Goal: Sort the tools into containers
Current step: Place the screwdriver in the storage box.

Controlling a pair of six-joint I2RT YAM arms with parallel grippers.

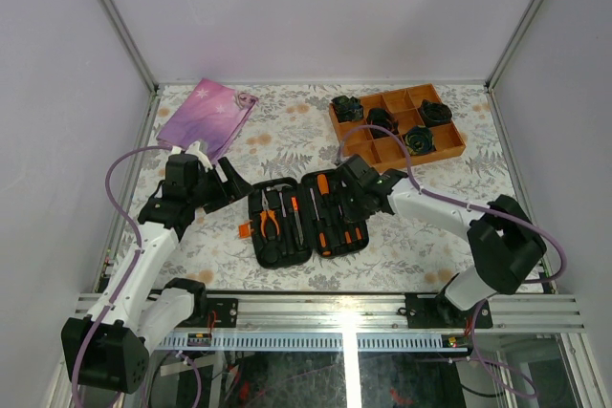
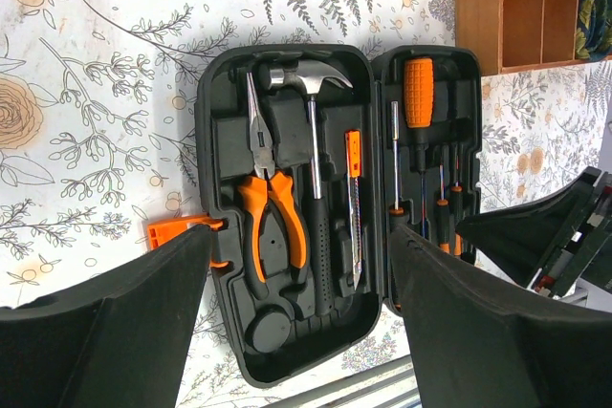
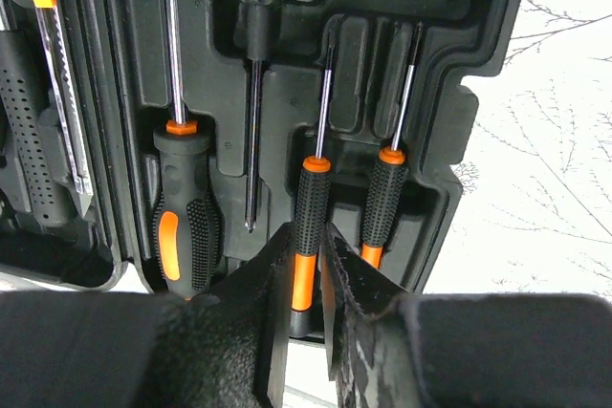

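The black tool case (image 1: 290, 253) lies open at the table's near middle. In the left wrist view its left half (image 2: 228, 137) holds orange-handled pliers (image 2: 273, 209), a hammer (image 2: 312, 145) and a slim blade tool; its right half holds screwdrivers. My left gripper (image 1: 224, 184) is open and empty just left of the case, its jaws wide apart (image 2: 301, 236). My right gripper (image 3: 306, 241) is over the case's right half, closed on the handle of a thin black-and-orange driver (image 3: 312, 200) lying in its slot. A thick screwdriver (image 3: 185, 226) and another thin driver (image 3: 384, 200) lie on either side.
An orange compartment tray (image 1: 449, 150) with black rosette bundles stands at the back right. A pink-purple flat pouch (image 1: 205, 114) lies at the back left. The orange zipper tab (image 2: 172, 230) sticks out at the case's left edge. The table's metal rail runs along the near edge.
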